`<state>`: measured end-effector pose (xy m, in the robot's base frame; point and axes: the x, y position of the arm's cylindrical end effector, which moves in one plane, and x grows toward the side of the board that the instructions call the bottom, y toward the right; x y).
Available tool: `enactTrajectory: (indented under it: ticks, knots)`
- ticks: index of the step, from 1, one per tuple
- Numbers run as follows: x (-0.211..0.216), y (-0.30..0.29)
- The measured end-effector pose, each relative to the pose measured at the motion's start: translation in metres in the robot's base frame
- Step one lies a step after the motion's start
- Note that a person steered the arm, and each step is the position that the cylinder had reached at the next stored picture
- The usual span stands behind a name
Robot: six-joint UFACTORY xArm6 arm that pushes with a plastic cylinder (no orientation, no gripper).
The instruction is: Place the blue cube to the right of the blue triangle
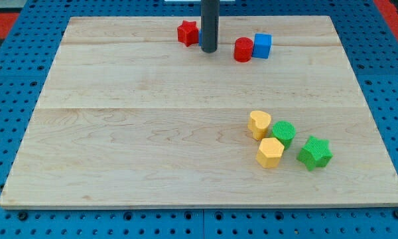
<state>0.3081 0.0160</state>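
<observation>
Wooden board, pale, resting on a blue pegboard; dark rod descending from the view's top, my tip touching the board near its top edge, between a red block of irregular shape just to the view's left and a red cylinder a little to the view's right; no jaws on this rig, so nothing is gripped; blue cube touching the red cylinder's right side, apart from my tip; lower right cluster: green star, yellow hexagonal block, yellow rounded block, green cylinder, packed close together; blue block partly visible behind the rod, possibly the blue triangle, cannot tell; judged progress: placement not confirmable, cube not yet contacted, the push remains to be made.
</observation>
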Motion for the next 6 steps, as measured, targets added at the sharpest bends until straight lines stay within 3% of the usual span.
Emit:
enactTrajectory:
  ticks: [1, 2, 3, 4, 6]
  knots:
    - [0.053, 0.027]
    - [0.044, 0.118]
    - [0.004, 0.135]
    - [-0.032, 0.112]
    - [-0.032, 0.064]
